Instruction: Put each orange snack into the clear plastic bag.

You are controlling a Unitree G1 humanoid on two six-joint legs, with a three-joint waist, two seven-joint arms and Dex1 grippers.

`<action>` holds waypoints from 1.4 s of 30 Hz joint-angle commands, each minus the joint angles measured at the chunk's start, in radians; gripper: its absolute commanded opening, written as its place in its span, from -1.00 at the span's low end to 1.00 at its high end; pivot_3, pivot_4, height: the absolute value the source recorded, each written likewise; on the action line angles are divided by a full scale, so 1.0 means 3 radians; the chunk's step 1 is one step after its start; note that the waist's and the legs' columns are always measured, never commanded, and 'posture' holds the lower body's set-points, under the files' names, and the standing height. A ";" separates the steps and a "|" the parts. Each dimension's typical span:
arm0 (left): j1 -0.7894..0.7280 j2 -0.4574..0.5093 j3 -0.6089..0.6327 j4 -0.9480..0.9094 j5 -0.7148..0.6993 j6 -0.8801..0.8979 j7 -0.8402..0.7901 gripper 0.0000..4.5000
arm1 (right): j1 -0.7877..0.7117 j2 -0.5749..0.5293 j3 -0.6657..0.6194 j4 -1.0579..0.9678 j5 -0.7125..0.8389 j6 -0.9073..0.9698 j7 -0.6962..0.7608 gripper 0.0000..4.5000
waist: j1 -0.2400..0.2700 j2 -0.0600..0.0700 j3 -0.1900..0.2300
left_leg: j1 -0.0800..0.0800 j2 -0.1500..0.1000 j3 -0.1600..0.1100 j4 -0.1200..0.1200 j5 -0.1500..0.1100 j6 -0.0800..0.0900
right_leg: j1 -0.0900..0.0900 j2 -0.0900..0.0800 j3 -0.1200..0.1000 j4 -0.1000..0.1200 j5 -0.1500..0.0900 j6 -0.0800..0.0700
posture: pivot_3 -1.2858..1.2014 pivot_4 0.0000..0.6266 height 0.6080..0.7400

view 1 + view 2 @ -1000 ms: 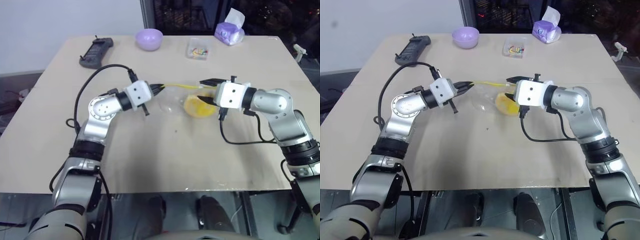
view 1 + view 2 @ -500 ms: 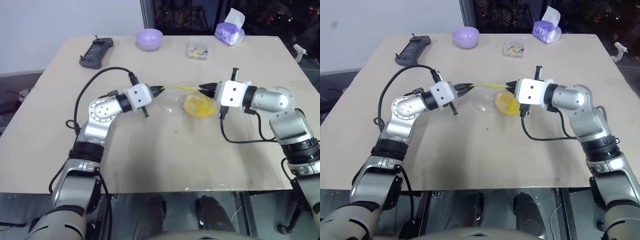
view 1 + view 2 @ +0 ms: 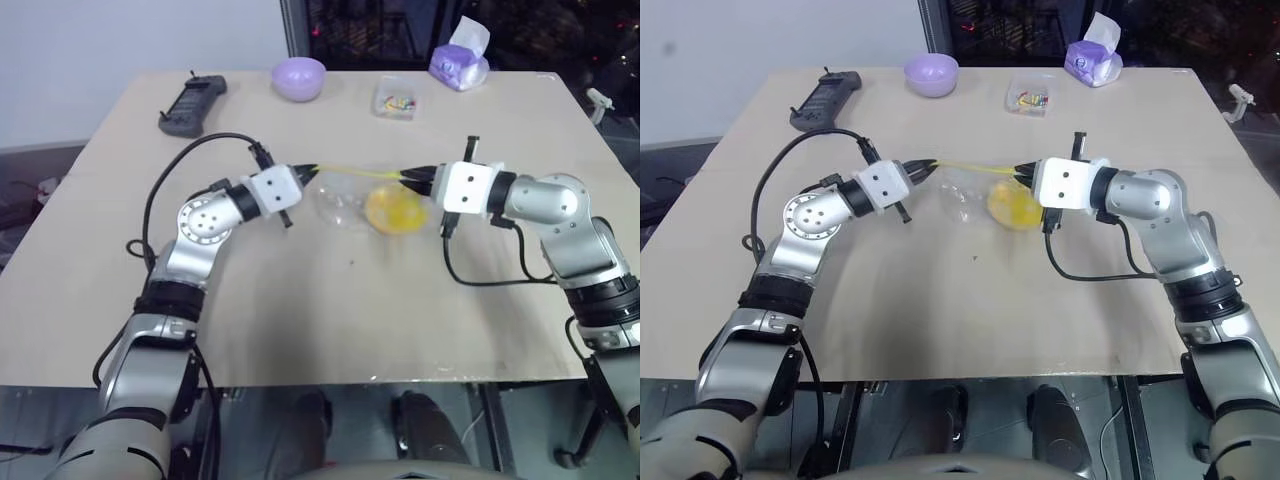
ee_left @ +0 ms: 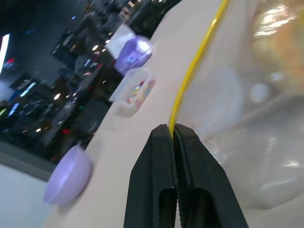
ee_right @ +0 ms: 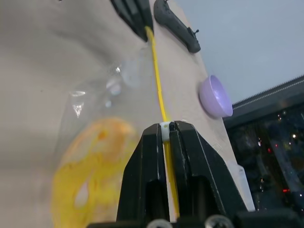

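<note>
Round orange-yellow bun (image 3: 394, 210) sits inside thin clear plastic bag (image 3: 345, 200); yellow zip strip (image 3: 355, 172) is grasped endwise by left pincer (image 3: 312, 170) and right pincer (image 3: 407, 175). Zip should be kept taut while sealed.

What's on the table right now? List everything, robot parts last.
bag: one, clear with a yellow zip strip, mid-table, stretched between the two tools
bun: one, orange-yellow, inside the bag, at its right end
bowl: one, lilac, far edge of the table, left of centre
box: one, clear with colourful bits, far side, right of the bowl
tissue pack: one, purple with white tissue sticking out, far right of the table
remote: one, black, far left of the table
table: one, beige
left tool: black fingers shut on the bag's zip strip, left end
right tool: black fingers shut on the zip strip, right end
</note>
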State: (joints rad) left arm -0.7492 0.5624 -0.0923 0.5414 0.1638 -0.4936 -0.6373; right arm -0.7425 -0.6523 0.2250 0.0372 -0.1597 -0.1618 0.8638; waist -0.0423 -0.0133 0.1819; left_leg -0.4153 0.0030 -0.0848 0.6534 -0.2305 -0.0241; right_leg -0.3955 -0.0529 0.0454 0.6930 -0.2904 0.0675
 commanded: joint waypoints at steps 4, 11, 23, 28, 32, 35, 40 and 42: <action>-0.0134 0.0149 0.0147 0.0201 0.0081 0.0069 0.0379 -1.00 | -0.0020 -0.0201 -0.0265 -0.0101 0.0083 0.0046 -0.0020 -0.93 | 0.0001 0.0000 0.0000 | 0.0000 0.0000 0.0000 0.0000 0.0000 0.0000 | 0.0000 0.0000 0.0000 0.0000 0.0000 0.0000 | 0.03 -0.52 1.00; -0.0220 0.0056 0.0081 0.0283 0.0008 0.0057 0.0332 -1.00 | 0.0005 -0.0241 -0.0287 -0.0081 0.0088 0.0064 -0.0084 -0.93 | 0.0000 0.0000 0.0000 | 0.0000 0.0000 0.0000 0.0000 0.0000 0.0000 | 0.0000 0.0000 0.0000 0.0000 0.0000 0.0000 | 0.03 -0.52 1.00; -0.1138 -0.0279 0.0127 0.0909 0.0070 -0.0225 0.0820 -1.00 | -0.0789 0.0042 -0.0258 0.1004 -0.0320 -0.0404 -0.0856 -0.93 | 0.0000 -0.0002 0.0001 | -0.0006 -0.0002 0.0001 0.0000 0.0007 -0.0012 | -0.0007 -0.0001 0.0000 0.0000 0.0000 0.0000 | 0.03 -0.52 1.00; -0.0885 -0.0160 0.0129 0.0658 -0.0067 -0.0257 0.0588 -1.00 | -0.0410 -0.0053 -0.0302 0.0535 0.0065 -0.0166 -0.0429 -0.93 | -0.0011 0.0000 0.0000 | -0.0006 -0.0001 0.0004 -0.0013 0.0008 -0.0014 | -0.0007 -0.0001 0.0004 -0.0017 0.0000 0.0000 | 0.03 -0.52 1.00; -0.0015 0.0060 0.0051 -0.0282 -0.0529 0.0140 -0.0186 -1.00 | 0.0287 -0.0167 -0.0302 -0.0283 0.0545 0.0480 0.0044 -0.93 | -0.0020 0.0001 -0.0001 | -0.0008 0.0000 0.0006 -0.0017 0.0008 -0.0014 | -0.0008 -0.0002 0.0005 -0.0022 0.0000 0.0000 | 0.03 -0.52 1.00; 0.0638 0.0225 0.0030 -0.1092 -0.0866 0.0720 -0.0568 -1.00 | 0.0700 -0.0290 -0.0273 -0.0593 0.0583 0.0755 0.0189 -0.93 | -0.0016 0.0001 0.0000 | -0.0009 0.0003 0.0004 -0.0022 0.0008 -0.0014 | -0.0007 -0.0002 0.0006 -0.0031 0.0000 0.0000 | 0.03 -0.52 1.00; 0.1349 0.0425 -0.0039 -0.1982 -0.1094 0.1495 -0.0879 -1.00 | 0.1037 -0.0450 -0.0318 -0.0702 0.0516 0.0868 0.0228 -0.93 | 0.0014 0.0001 0.0001 | 0.0001 0.0001 0.0001 -0.0005 -0.0001 0.0001 | 0.0004 -0.0002 0.0003 -0.0007 0.0000 0.0000 | 0.03 -0.52 1.00; 0.1475 0.0449 -0.0004 -0.2191 -0.1142 0.1693 -0.0869 -0.86 | 0.1086 -0.0482 -0.0331 -0.0746 0.0540 0.0903 0.0239 -0.97 | 0.0020 0.0001 0.0001 | 0.0010 0.0001 -0.0002 0.0001 -0.0001 0.0001 | 0.0011 -0.0001 0.0000 0.0005 0.0000 0.0000 | 0.03 -0.52 1.00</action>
State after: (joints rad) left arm -0.3134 0.6822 -0.1218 -0.0345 -0.1496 -0.0381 -0.8997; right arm -0.4141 -0.7732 0.1676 -0.1494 -0.0062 0.0977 0.9332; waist -0.0364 -0.0130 0.1823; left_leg -0.4122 0.0033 -0.0857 0.6542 -0.2307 -0.0237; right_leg -0.3920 -0.0529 0.0454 0.6950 -0.2904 0.0674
